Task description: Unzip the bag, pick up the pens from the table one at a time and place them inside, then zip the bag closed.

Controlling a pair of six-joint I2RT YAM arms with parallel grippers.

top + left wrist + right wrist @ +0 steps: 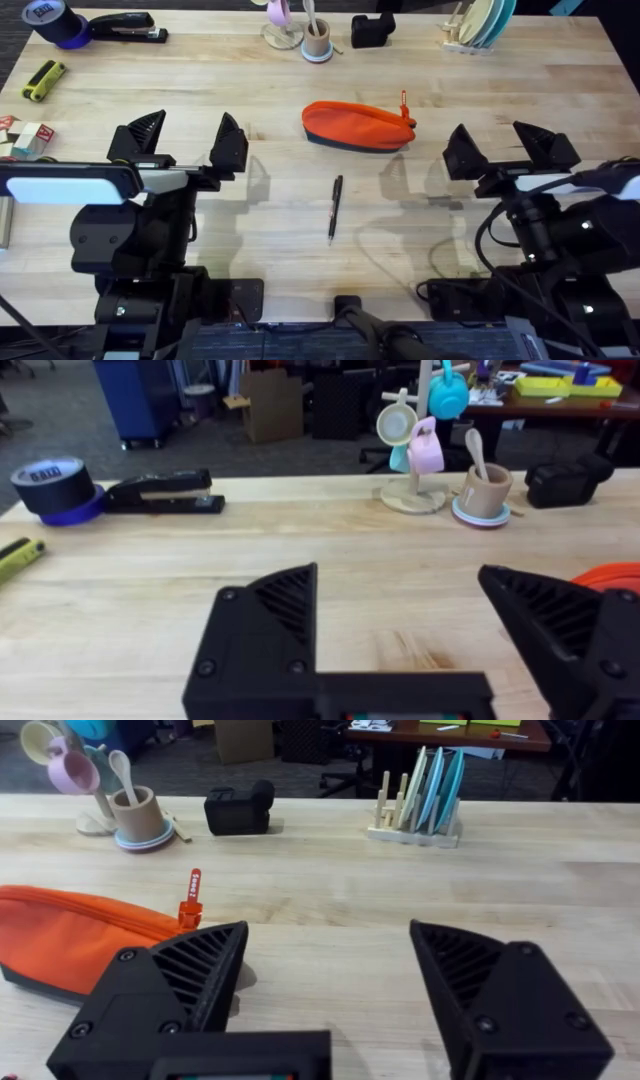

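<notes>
Centre of the overhead frame, slightly above middle: the bag [358, 126] lies flat on the table [560, 90], zipper along its top, the small red pull tab [405, 103] standing at its right end; whether the zipper is closed cannot be told. Just below it, apart from the fabric, the pen [335, 208] lies nearly vertical in the frame, alone on bare wood. Left gripper [180, 146] sits at middle left, fingers spread wide with nothing between them, well apart from bag and pen. Right gripper [510, 150] sits at middle right, also spread wide and empty, near the bag's right end but not touching. Right wrist view: bag [70, 935] at left edge, pull tab [192, 895] upright beside the near finger. Upper left of the overhead frame: a tape roll [52, 20], a black stapler [128, 27], a yellow-and-black tool [43, 79]. Top edge: a mug tree [282, 25], a cup with a spoon [317, 40], a dish rack [478, 25].
</notes>
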